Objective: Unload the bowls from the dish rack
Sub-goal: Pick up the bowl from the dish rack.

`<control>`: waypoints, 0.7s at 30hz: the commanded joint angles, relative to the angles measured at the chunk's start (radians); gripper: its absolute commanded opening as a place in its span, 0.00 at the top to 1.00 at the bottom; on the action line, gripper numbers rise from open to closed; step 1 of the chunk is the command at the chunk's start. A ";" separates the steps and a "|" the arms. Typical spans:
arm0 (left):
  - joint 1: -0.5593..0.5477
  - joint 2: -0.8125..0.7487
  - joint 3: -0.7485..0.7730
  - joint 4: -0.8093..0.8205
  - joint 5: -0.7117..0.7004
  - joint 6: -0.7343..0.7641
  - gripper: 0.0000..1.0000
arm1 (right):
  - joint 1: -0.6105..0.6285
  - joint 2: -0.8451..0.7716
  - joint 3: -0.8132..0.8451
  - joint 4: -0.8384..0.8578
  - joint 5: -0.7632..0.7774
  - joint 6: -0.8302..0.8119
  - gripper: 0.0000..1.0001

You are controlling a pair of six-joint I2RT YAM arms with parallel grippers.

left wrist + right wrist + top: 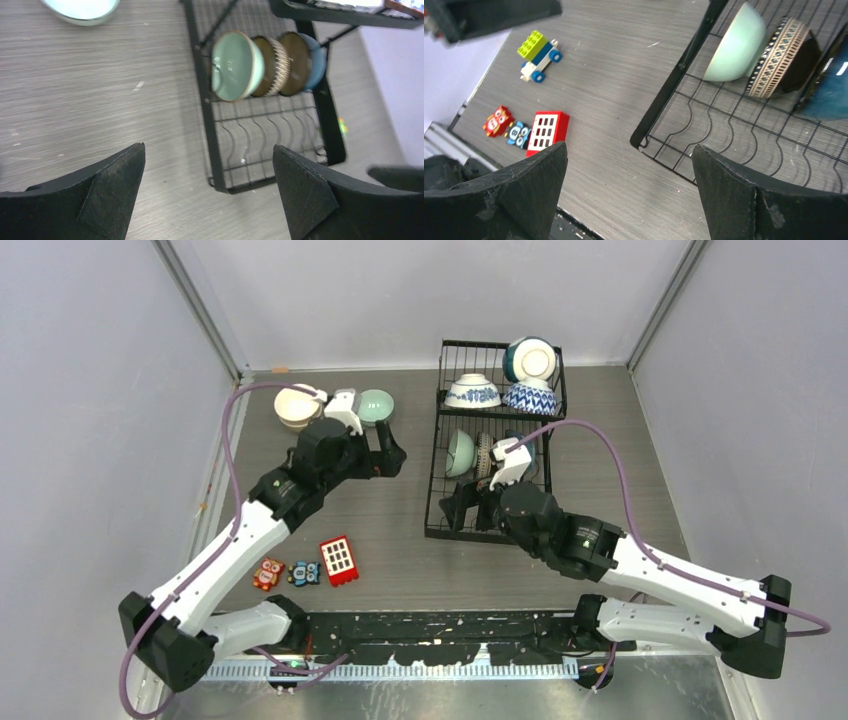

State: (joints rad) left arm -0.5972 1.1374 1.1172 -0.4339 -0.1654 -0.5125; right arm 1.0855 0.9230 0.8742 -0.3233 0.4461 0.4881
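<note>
Care at the rim is what this step needs. The right hand (628, 148), spread wide and empty, hangs over the near-left corner of the large black wire dish rack (674, 75). It is just short of the pale green ceramic bowl (736, 47), which stands on edge in the lower slots, close against a brown bowl with a patterned band (779, 60). Best to pinch the green bowl's upper rim, lift it straight up clear of the wires, then swing it out. The left hand (209, 147), likewise released, holds nothing above the grey wood-grain bench (75, 100).
</note>
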 commanded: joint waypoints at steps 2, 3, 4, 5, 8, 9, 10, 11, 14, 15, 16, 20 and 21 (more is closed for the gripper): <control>0.001 -0.092 -0.123 0.204 0.307 -0.013 0.00 | -0.006 0.029 0.072 0.004 0.166 0.050 0.02; 0.001 -0.097 -0.132 0.209 0.310 -0.014 0.00 | -0.011 0.031 0.073 0.006 0.174 0.060 0.02; -0.001 -0.097 -0.140 0.211 0.311 -0.011 0.00 | -0.014 0.033 0.077 0.001 0.180 0.069 0.02; 0.000 -0.096 -0.151 0.218 0.311 -0.009 0.00 | -0.015 0.034 0.083 -0.009 0.184 0.077 0.02; -0.001 -0.073 -0.187 0.267 0.334 -0.030 0.02 | -0.019 0.031 0.083 -0.038 0.195 0.089 0.02; -0.001 -0.060 -0.193 0.283 0.348 -0.044 0.03 | -0.020 0.030 0.081 -0.048 0.197 0.090 0.02; -0.002 -0.044 -0.197 0.295 0.359 -0.056 0.04 | -0.020 0.027 0.078 -0.056 0.198 0.089 0.02; -0.006 -0.028 -0.197 0.306 0.367 -0.067 0.05 | -0.021 0.024 0.074 -0.064 0.197 0.086 0.02; -0.020 0.010 -0.194 0.330 0.384 -0.088 0.06 | -0.019 0.006 0.054 -0.069 0.191 0.088 0.02; -0.023 0.019 -0.200 0.346 0.395 -0.093 0.06 | -0.020 -0.001 0.044 -0.065 0.185 0.089 0.02; -0.027 0.023 -0.209 0.371 0.399 -0.099 0.06 | -0.020 -0.009 0.035 -0.062 0.180 0.086 0.02; -0.039 0.032 -0.268 0.504 0.412 -0.096 0.04 | -0.021 -0.043 0.016 -0.071 0.173 0.057 0.03; -0.042 0.037 -0.277 0.529 0.412 -0.087 0.03 | -0.021 -0.051 0.016 -0.078 0.173 0.047 0.03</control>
State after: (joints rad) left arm -0.6247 1.1679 0.8703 -0.0944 0.2096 -0.5987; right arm 1.0691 0.9157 0.8944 -0.4023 0.5980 0.5514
